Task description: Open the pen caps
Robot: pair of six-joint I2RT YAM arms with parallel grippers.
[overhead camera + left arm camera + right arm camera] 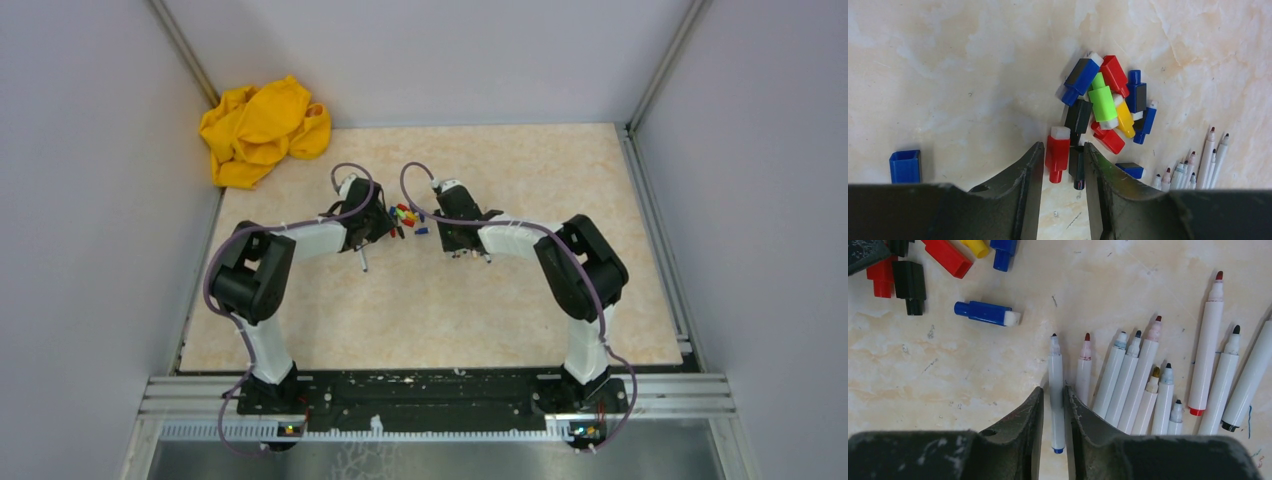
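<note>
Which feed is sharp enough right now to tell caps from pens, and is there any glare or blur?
Top external: evenly lit, no glare, but the pen caps are only coloured specks. Left wrist: the caps are sharp with soft shadows, and the left gripper is a dark foreground shape. Right wrist: pens crisp, faint shadows, no glare.

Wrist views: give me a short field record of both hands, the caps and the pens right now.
left hand: jaws apart, red cap and black cap lying between them; whether either is gripped is unclear
right hand: jaws slightly apart around one pen, a gap showing on one side
caps: loose pile just ahead of the left hand; one blue cap lies apart from the pile
pens: uncapped, in a row on the table beside the right hand
</note>
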